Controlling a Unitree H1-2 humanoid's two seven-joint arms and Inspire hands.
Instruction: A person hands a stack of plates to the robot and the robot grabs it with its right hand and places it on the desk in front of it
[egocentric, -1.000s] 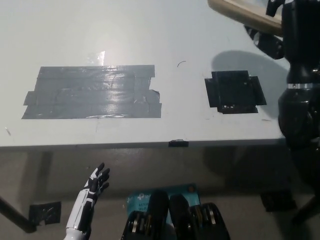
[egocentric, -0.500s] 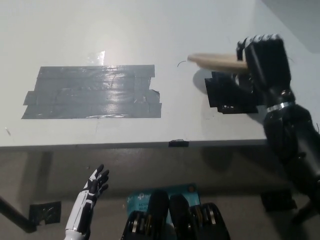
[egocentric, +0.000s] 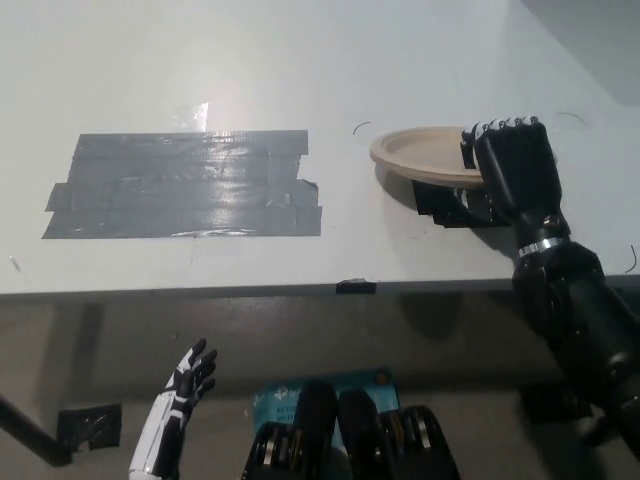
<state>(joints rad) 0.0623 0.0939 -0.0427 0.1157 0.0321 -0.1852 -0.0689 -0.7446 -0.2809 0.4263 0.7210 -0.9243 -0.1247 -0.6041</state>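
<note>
Right hand (egocentric: 512, 168) over right side of desk (egocentric: 200, 50), fingers (egocentric: 505, 128) clamped on rim of stack of plates (egocentric: 418, 157). Stack partly covers black tape patch (egocentric: 452, 208); contact with desk unclear. Grey tape patch (egocentric: 185, 185) well apart, leftward. Left hand (egocentric: 187, 378) below desk edge, spread, empty. Blue printed item (egocentric: 370, 385) on floor, writing partly readable.

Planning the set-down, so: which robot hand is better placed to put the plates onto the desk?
Right. The black right robot hand holds the plates over the black tape square on the desk. The white left robot hand rests open below the desk edge.
</note>
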